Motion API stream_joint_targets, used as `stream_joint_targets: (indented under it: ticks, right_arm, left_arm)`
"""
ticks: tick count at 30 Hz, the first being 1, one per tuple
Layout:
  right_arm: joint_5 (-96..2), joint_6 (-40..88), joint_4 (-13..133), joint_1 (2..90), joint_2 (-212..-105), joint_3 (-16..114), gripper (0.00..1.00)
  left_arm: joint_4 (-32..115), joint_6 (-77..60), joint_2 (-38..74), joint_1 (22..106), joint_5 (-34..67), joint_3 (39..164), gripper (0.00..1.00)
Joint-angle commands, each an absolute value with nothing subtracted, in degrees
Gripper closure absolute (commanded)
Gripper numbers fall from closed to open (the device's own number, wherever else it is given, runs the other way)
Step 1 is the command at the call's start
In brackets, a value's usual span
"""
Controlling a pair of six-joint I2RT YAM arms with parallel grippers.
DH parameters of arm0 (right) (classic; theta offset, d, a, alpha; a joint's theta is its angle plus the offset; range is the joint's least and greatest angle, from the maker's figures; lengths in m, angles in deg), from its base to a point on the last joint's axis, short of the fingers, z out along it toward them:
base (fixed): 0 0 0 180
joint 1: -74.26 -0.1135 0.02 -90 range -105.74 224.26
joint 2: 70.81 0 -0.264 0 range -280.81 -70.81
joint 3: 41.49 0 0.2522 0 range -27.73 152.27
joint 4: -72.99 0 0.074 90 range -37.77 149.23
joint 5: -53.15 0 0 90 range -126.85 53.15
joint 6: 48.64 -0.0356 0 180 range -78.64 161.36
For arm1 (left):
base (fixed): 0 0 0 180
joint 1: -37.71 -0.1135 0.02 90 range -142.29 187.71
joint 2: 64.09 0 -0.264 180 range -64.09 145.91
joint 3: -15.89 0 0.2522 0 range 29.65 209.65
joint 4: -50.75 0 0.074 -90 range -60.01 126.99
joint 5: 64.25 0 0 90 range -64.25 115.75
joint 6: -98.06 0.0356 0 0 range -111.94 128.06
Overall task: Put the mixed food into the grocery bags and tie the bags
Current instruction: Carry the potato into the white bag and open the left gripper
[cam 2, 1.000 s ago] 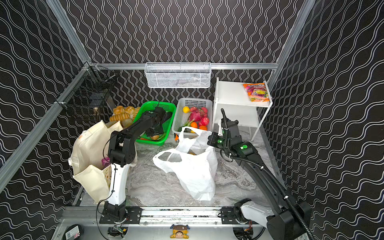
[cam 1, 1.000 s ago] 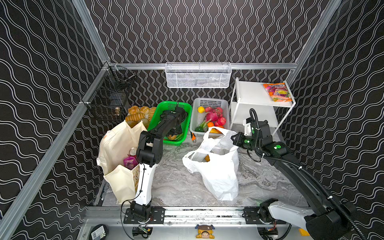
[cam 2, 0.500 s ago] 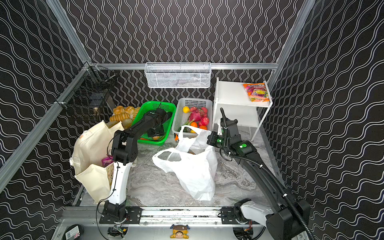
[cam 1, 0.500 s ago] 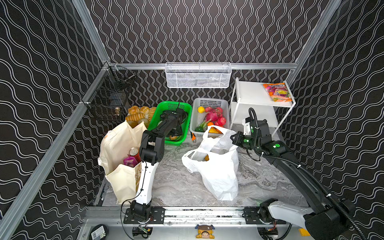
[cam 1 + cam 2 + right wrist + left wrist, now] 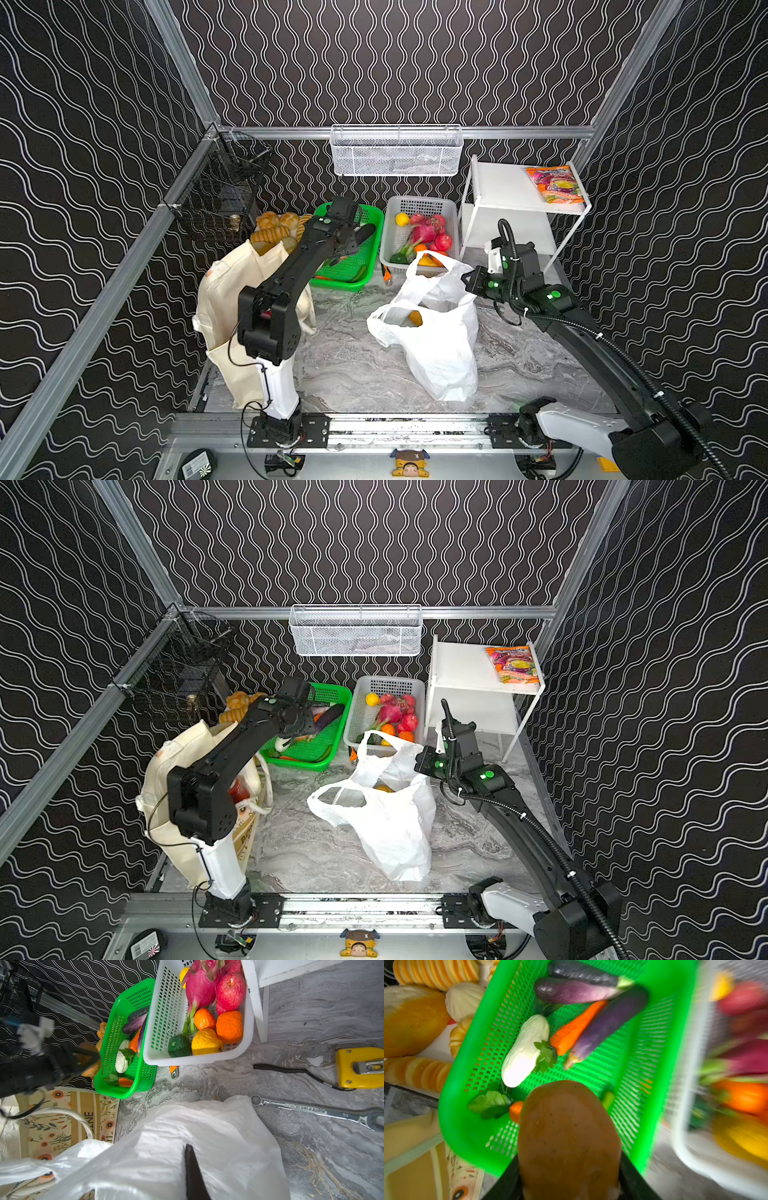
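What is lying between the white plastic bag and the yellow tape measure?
A silver wrench and a black strap lie there on the table, seen in the right wrist view.

Brown potato (image 5: 569, 1138): gripped, off the desk (image 5: 353, 374). Cream tote (image 5: 232, 291): upright far left, mouth open, red can (image 5: 238, 791) inside. White plastic bag (image 5: 440, 349): mid-desk, slumped, mouth open, one handle lifted, orange-yellow item (image 5: 415, 318) inside.

We get bright, even light and sharp top views; left wrist view smears the white basket (image 5: 679, 1136) with motion blur, the close potato (image 5: 569, 1142) is soft, and the plastic bag (image 5: 166, 1136) glares in the right wrist view.
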State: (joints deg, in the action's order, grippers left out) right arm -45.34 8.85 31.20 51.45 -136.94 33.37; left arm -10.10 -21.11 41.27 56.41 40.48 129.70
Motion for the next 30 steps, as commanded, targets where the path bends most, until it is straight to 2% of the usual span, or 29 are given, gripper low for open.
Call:
stream_joint_targets:
  ticks: [1, 4, 9, 13, 20, 30]
  right_arm:
    - [-45.9, 7.7, 33.1, 51.4, -136.6, 33.3, 0.95]
    - [-46.0, 7.6, 33.2, 51.4, -136.5, 33.4, 0.95]
    - [-46.0, 7.0, 33.6, 51.4, -136.3, 33.4, 0.95]
    - [-46.2, 6.6, 33.5, 51.4, -136.5, 33.6, 0.95]
    - [-47.3, 6.6, 31.4, 51.4, -137.5, 35.2, 0.95]
    - [-47.1, 5.4, 31.4, 51.4, -135.1, 34.5, 0.95]
  left_arm:
    - [-4.2, -18.2, 34.3, 57.0, 32.6, 124.8, 0.54]
    - [-1.6, -16.8, 26.7, 58.2, 27.0, 118.9, 0.56]
    - [2.6, -11.0, 14.6, 60.6, 9.4, 107.8, 0.60]
    - [4.1, -7.2, 7.4, 62.2, -0.2, 102.5, 0.61]
    - [9.7, -5.9, 0.8, 62.3, -6.7, 94.4, 0.65]
    - [9.3, -2.4, 0.5, 62.3, -15.5, 94.2, 0.67]
